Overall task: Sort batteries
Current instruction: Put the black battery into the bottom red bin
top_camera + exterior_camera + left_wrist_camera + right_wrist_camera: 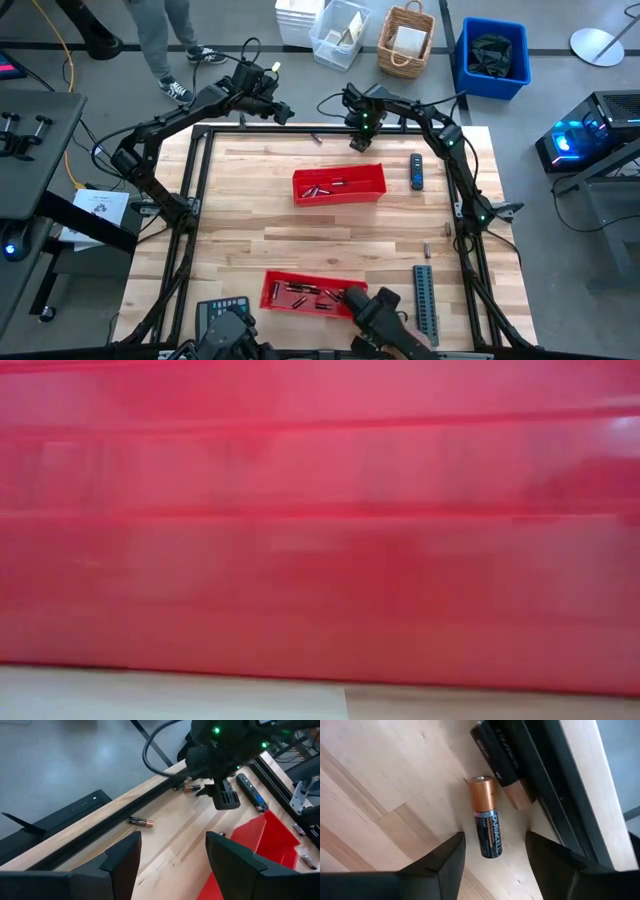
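Observation:
My right gripper (pixel 495 851) is open, low over the table by the far rail (pixel 360 143). Its fingers stand on either side of the black end of a copper-and-black battery (pixel 486 815) that lies flat on the wood. A second battery (pixel 502 762) lies against the black rail. My left gripper (pixel 172 855) is open and raised above the far edge (pixel 283 112), with one battery (pixel 142 822) lying ahead of it beside the rail. Several batteries lie in the far red tray (pixel 338 183) and in the near red tray (pixel 300 292).
A black-and-blue device (pixel 416 172) lies right of the far tray. A grey ridged strip (pixel 425 295) sits near the right front, with loose batteries (pixel 445 228) close by. The black frame rail (pixel 555 785) borders the table. In the low view the near red tray's wall (pixel 320 520) fills the picture.

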